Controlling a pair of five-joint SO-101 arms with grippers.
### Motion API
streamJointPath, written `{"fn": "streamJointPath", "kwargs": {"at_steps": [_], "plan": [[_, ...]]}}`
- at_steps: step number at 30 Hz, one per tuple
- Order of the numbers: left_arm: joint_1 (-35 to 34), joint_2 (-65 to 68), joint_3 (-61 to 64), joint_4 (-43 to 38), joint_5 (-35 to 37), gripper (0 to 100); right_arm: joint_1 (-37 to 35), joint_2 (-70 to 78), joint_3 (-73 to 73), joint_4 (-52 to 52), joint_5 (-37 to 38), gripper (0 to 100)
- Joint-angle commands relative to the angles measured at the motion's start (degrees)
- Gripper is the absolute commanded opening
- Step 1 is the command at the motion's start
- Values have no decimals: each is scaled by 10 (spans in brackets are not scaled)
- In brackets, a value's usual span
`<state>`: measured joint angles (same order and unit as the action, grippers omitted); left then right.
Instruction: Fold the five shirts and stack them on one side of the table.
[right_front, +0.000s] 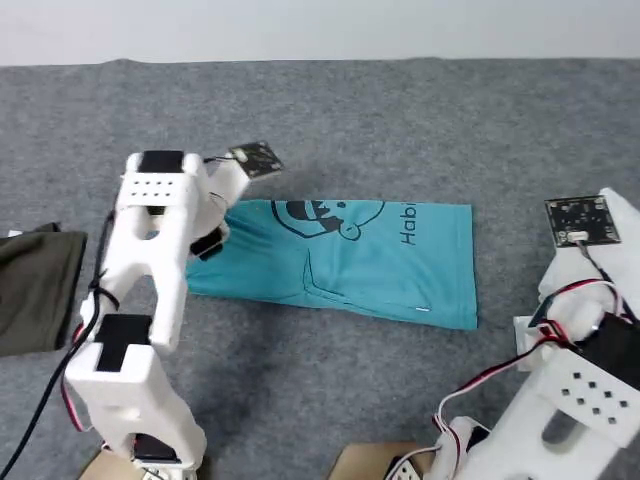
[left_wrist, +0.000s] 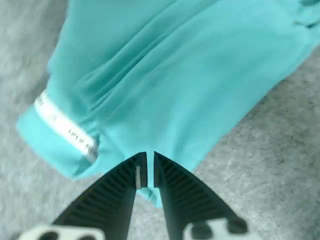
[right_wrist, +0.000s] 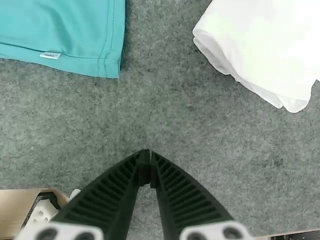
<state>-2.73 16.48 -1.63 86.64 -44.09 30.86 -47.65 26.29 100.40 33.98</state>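
A teal shirt (right_front: 350, 260) with a dark print lies folded into a long band in the middle of the grey table (right_front: 400, 120). My left gripper (left_wrist: 150, 156) is at its left end (right_front: 213, 232), shut on the edge of the teal cloth (left_wrist: 190, 75), beside a white label (left_wrist: 65, 127). My right gripper (right_wrist: 150, 153) is shut and holds nothing; it hangs over bare table between the teal shirt's corner (right_wrist: 65, 30) and a folded white shirt (right_wrist: 265, 45). A dark olive shirt (right_front: 35, 285) lies folded at the left edge.
The white shirt (right_front: 625, 235) sits at the right edge, behind the right arm (right_front: 585, 390). A tan board (right_front: 375, 462) lies at the front edge between the arm bases. Open grey table stretches behind the teal shirt.
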Motion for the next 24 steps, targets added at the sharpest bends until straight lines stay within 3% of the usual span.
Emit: {"fn": "streamJointPath", "kwargs": {"at_steps": [1, 8, 12, 15, 19, 24], "plan": [[-21, -89, -25, -8, 64, 33, -7, -6, -2, 20, 0, 9], [-89, -233, -22, -4, 249, 33, -51, -5, -2, -18, -115, 13], [-135, -280, -22, 11, 324, 33, -103, -5, 11, -48, -175, 91], [-163, -291, -22, 38, 353, 33, -150, 0, 35, -55, -188, 125], [-205, -294, -22, 61, 364, 33, -175, 64, 56, -102, -200, 91], [-261, -295, -22, 71, 383, 33, -205, 182, 11, -167, -274, 87]]}}
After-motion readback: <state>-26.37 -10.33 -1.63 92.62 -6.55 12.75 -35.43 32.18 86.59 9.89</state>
